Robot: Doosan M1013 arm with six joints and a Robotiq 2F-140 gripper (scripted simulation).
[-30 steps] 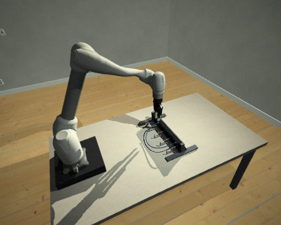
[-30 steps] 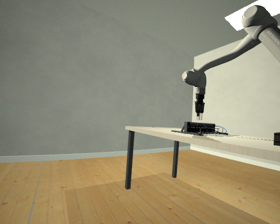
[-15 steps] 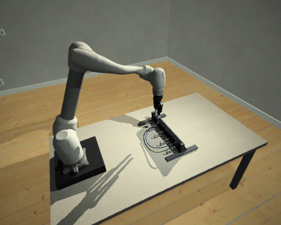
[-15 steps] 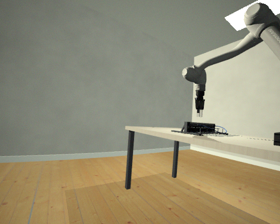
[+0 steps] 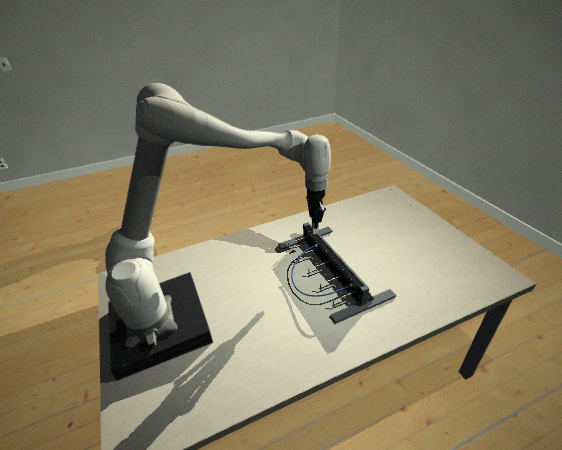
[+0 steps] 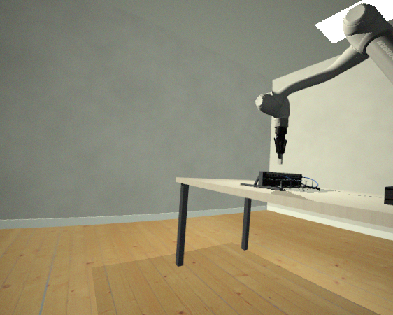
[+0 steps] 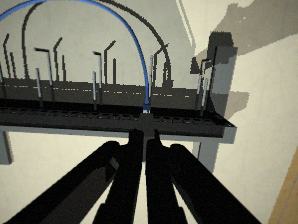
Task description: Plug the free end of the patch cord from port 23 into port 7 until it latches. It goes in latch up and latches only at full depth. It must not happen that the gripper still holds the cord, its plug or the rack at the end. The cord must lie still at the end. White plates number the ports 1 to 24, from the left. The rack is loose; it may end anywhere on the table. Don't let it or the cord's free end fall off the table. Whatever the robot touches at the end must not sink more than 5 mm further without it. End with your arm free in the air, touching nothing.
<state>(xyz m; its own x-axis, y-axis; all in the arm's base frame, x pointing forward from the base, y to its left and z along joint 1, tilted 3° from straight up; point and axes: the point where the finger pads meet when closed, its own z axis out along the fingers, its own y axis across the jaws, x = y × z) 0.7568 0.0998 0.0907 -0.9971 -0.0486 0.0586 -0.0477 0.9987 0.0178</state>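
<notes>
The rack (image 5: 342,266) (image 6: 263,179) (image 7: 60,122) stands on its feet on the table. The blue patch cord (image 5: 326,295) (image 7: 146,75) arcs out in front of it. One end meets the rack near its far end in the top view. Its plug (image 7: 146,107) sits at the row of ports, just beyond my fingertips in the wrist view. The other end meets the rack near the opposite end. Port numbers, latch and plug depth cannot be made out. My gripper (image 5: 316,226) (image 6: 280,161) (image 7: 146,123) is shut and empty, pointing down above the rack and clear of the plug.
Thin upright pins and hooked bars (image 7: 98,75) stand along the cord side of the rack. Long flat feet (image 5: 363,306) (image 7: 225,75) stick out at both ends. The table edge (image 5: 361,366) runs beyond the feet. The arm's black base block (image 5: 191,305) stands on the table.
</notes>
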